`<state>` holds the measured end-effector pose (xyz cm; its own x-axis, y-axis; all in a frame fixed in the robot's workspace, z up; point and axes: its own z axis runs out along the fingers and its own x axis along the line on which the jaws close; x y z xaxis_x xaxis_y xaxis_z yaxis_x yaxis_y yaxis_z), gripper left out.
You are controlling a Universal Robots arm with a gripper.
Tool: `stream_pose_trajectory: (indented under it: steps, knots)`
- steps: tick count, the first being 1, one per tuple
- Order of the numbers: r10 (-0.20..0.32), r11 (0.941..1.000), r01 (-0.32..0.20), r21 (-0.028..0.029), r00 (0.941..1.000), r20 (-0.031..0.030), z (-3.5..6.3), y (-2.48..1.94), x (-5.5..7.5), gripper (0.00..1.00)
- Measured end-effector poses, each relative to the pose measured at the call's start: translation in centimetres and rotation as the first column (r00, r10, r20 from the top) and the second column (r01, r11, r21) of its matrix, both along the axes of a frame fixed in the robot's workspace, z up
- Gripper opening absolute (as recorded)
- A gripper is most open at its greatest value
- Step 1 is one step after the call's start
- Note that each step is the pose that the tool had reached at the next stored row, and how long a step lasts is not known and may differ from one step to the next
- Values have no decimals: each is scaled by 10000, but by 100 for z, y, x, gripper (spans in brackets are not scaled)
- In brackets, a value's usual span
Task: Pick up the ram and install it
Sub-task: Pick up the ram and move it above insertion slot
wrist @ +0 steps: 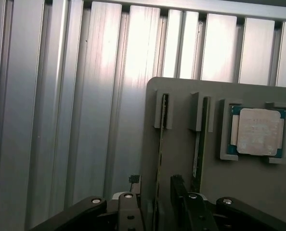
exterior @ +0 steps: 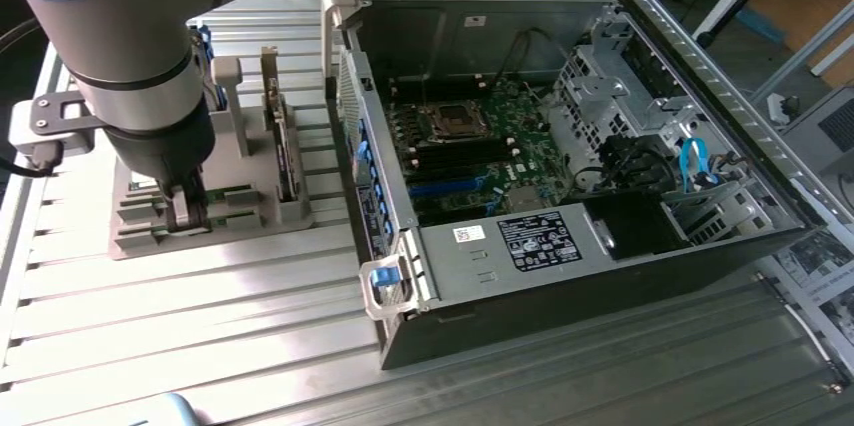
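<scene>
A ribbed metal desk runs across the scene. An open computer case lies on its side toward the exterior view's right, with its motherboard showing inside. Toward the exterior view's left, a grey holder sits on the desk just beside the case. A dark expansion card stands upright in the holder.

The robot arm reaches straight down over the holder, with its tip low among the slots. In the wrist view the fingers are part open and hold nothing. One stands on each side of the ram, a thin green stick standing on edge in a slot of the holder. A narrow gap shows beside the stick, but whether either finger touches it cannot be told. A second green stick stands on edge in the neighbouring slot, just outside the fingers. Further along the holder, a square silver processor chip lies flat in its own recess, apart from both sticks.
</scene>
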<state>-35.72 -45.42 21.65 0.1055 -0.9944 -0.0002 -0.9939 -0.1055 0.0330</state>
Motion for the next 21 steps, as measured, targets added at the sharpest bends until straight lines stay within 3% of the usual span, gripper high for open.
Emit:
stream_pose_trajectory:
  steps: [12, 21]
  knots:
    - [0, 10000, 0, -1, 10000, -1, -105, -4, -6, 38]
    - [0, 10000, 0, 2, 10000, 1, -113, -5, -6, 38]
